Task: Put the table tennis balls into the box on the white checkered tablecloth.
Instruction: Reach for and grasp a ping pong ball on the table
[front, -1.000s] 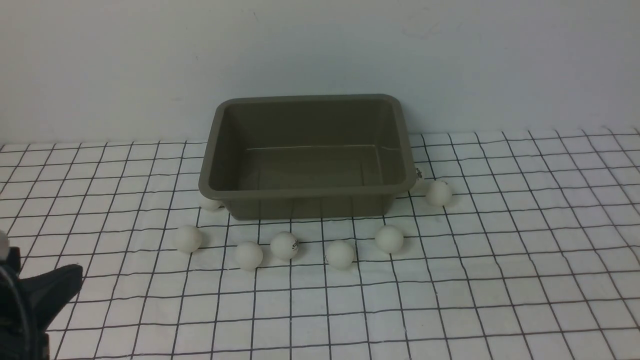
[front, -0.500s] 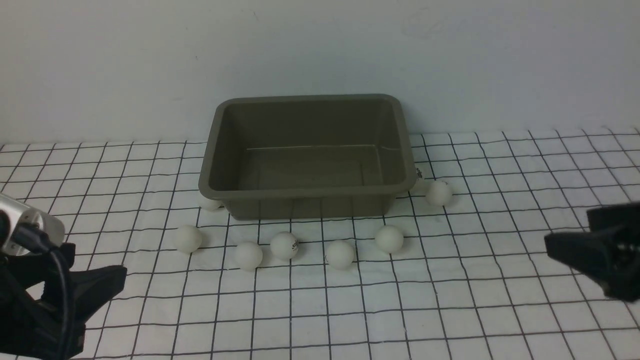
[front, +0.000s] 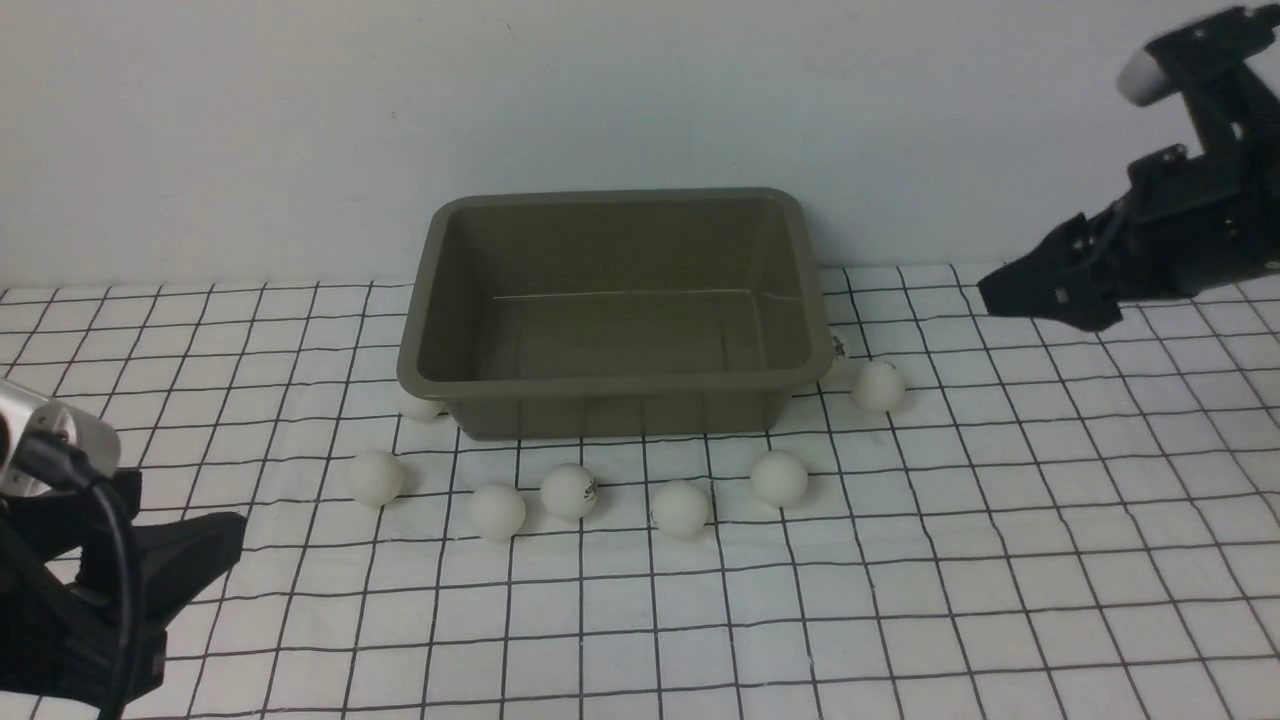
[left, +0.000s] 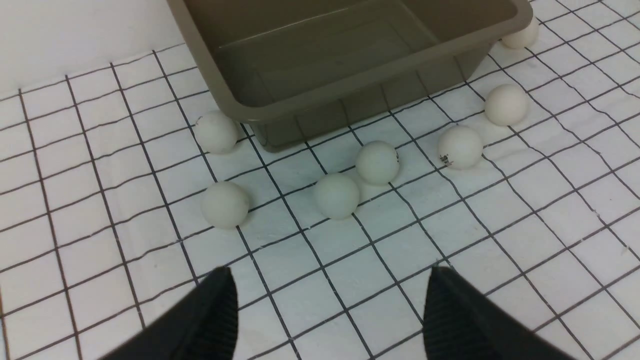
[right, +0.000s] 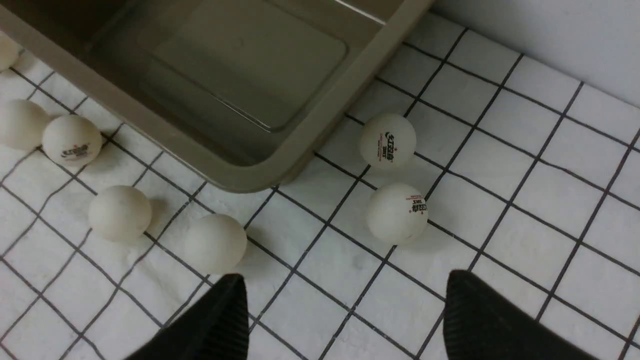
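Both grippers stand spread and empty. At 8 o'clock of the box the left gripper is raised; I judge it should straddle the nearest of the table tennis balls squarely before closing, since they roll. All lie on the white checkered tablecloth, none inside. The right gripper hangs raised at 3 o'clock. Two balls sit half-hidden under the box's corners.

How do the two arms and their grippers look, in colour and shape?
The left gripper and right gripper are matte black, with tapering ribbed fingers. Behind the left one: silver cylinder, black cable. Behind the right: pale rounded cap.
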